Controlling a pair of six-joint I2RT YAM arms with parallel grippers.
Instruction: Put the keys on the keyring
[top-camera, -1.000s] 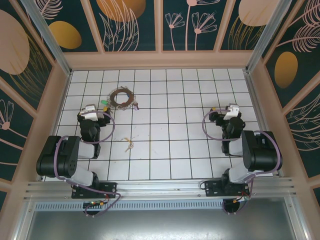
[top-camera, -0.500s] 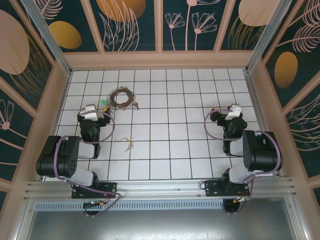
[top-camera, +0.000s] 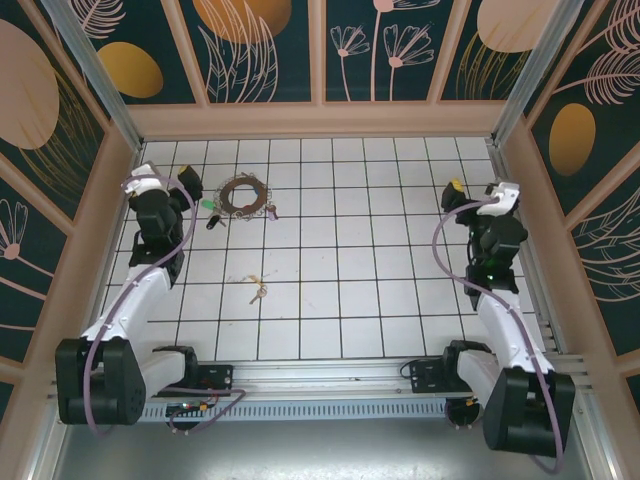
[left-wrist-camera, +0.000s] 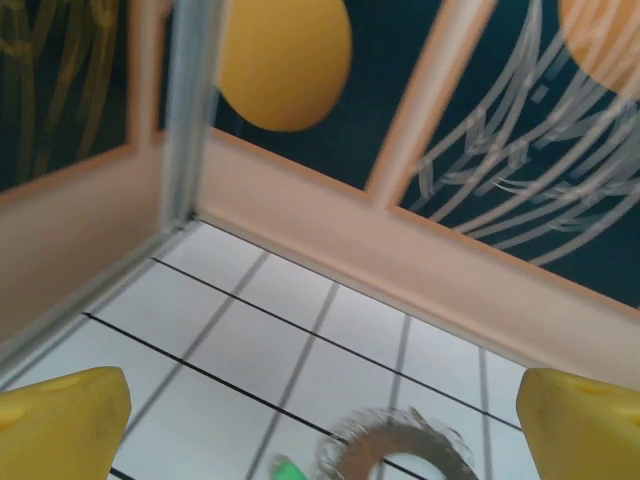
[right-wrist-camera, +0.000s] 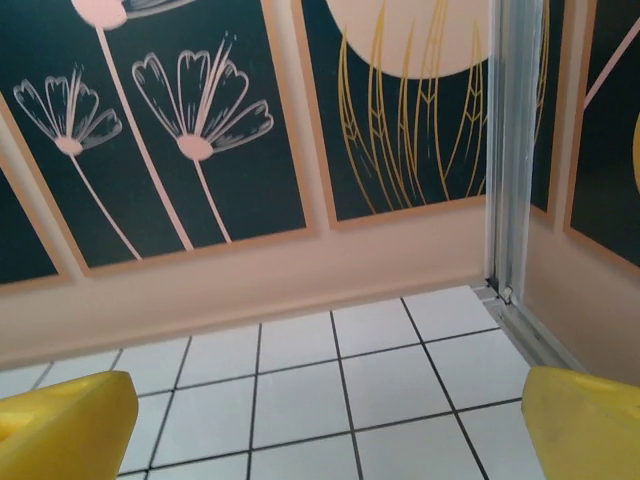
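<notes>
The keyring (top-camera: 243, 193), a flat brown ring with thin wire loops around its edge, lies on the white tiles at the back left. Close by it lie loose keys: a green-headed one (top-camera: 207, 205), a dark one (top-camera: 213, 221) and a reddish one (top-camera: 272, 212). A pale yellowish key (top-camera: 258, 290) lies alone nearer the middle. My left gripper (top-camera: 165, 182) hovers open just left of the keyring. In the left wrist view the keyring (left-wrist-camera: 400, 447) and green key (left-wrist-camera: 289, 470) sit low between my yellow fingertips (left-wrist-camera: 60, 425). My right gripper (top-camera: 478, 195) is open at the back right, over bare tiles (right-wrist-camera: 300, 400).
Peach-framed walls with dark floral panels enclose the tiled floor on three sides; the back wall (left-wrist-camera: 400, 260) and left corner post (left-wrist-camera: 195, 110) stand close ahead of my left gripper. The right corner post (right-wrist-camera: 515, 150) stands near my right gripper. Both arm bases are at the near edge.
Both arms have unfolded and reached toward the back. My left gripper moved back and left beside the keyring; my right gripper moved back and right. The keys and keyring have not moved.
</notes>
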